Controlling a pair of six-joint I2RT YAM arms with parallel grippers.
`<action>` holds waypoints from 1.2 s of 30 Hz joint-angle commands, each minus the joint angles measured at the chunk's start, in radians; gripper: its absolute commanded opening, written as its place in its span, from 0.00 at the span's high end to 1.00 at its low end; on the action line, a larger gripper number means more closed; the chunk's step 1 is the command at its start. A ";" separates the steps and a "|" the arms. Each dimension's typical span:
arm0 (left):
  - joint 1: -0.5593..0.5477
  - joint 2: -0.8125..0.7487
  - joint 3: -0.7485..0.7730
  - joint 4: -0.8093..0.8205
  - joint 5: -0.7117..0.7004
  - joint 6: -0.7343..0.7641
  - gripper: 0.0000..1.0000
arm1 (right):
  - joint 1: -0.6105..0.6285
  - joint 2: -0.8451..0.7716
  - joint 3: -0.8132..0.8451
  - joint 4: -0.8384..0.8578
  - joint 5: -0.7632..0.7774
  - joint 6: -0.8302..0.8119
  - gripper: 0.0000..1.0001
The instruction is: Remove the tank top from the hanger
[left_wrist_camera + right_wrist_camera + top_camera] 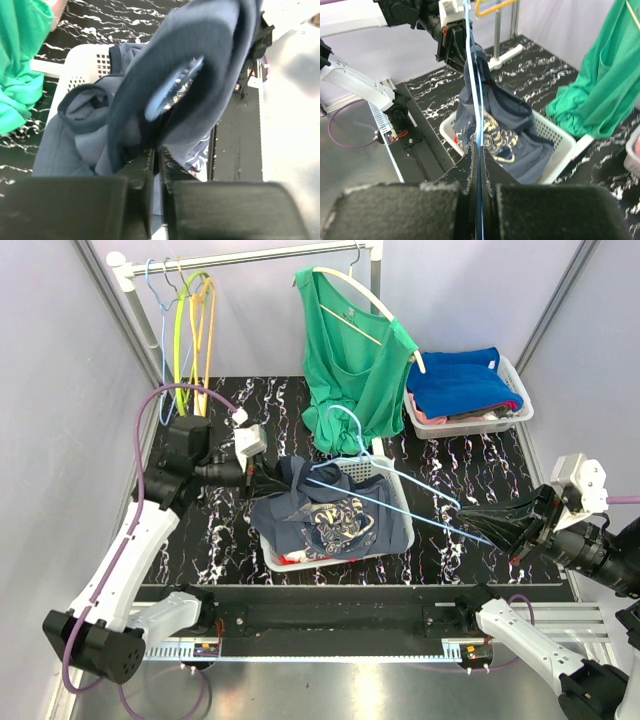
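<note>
The navy tank top (335, 515) with a pale print drapes over the white basket (275, 558) at the table's middle. It still hangs on a light-blue wire hanger (400, 505), whose hook rises near the green garment. My left gripper (262, 478) is shut on the tank top's left shoulder; the fabric (200, 70) bunches right before its jaws (159, 160). My right gripper (480, 523) is shut on the hanger's right end; the thin blue wire (476, 115) runs between its fingers (479, 165) toward the tank top (500, 125).
A green tank top (355, 360) hangs on a wooden hanger from the rail (250, 255) at the back. Several empty coloured hangers (185, 330) hang at the rail's left. A white basket of folded clothes (465, 390) stands at the back right.
</note>
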 commanded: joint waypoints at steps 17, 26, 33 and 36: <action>-0.025 0.025 0.215 0.100 -0.299 -0.146 1.00 | -0.003 -0.001 0.114 -0.208 0.719 0.186 1.00; -0.245 0.042 0.011 0.077 -0.134 -0.180 1.00 | -0.003 0.020 0.005 0.015 0.509 0.220 1.00; -0.400 0.090 -0.135 -0.003 -0.373 0.019 0.92 | -0.001 0.081 -0.126 0.191 0.403 0.269 1.00; -0.434 0.102 -0.205 0.002 -0.543 0.041 0.87 | -0.003 0.118 -0.118 0.237 0.359 0.273 1.00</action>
